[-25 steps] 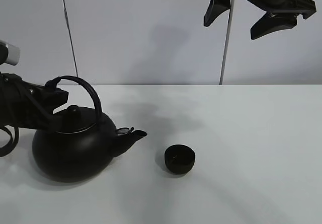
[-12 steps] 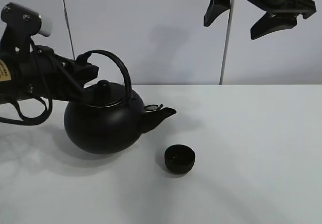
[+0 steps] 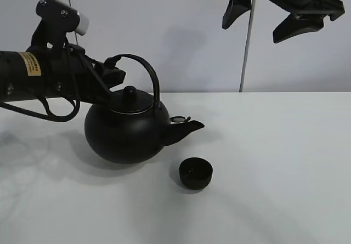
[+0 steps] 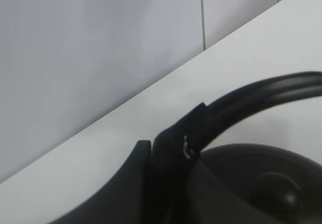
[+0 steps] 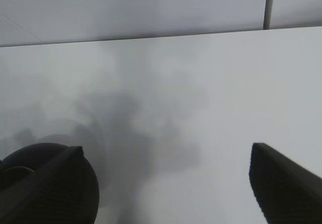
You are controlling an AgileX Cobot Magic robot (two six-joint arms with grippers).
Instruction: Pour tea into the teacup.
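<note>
White table [image 3: 285, 162] across the lower frame. Large black kettle [image 3: 123, 137] left of centre, seemingly held just clear of the surface to judge by the shadow beneath. Arched handle [image 3: 147, 71] clamped by the left end effector [image 3: 112, 75], on the arm lying across the upper left. Right end effector [image 3: 255, 29] at the upper right, jaws spread wide, gripping nothing, well apart from the work. Spout [image 3: 189, 128] just up and left of the teacup [image 3: 196, 172]. Teacup low at centre, upright on the table, not yet under the spout tip. Best to bring the tip over the cup's middle first, then tilt slowly. Small mouth, so keep the stream thin and the kettle low to avoid spilling past the rim.
</note>
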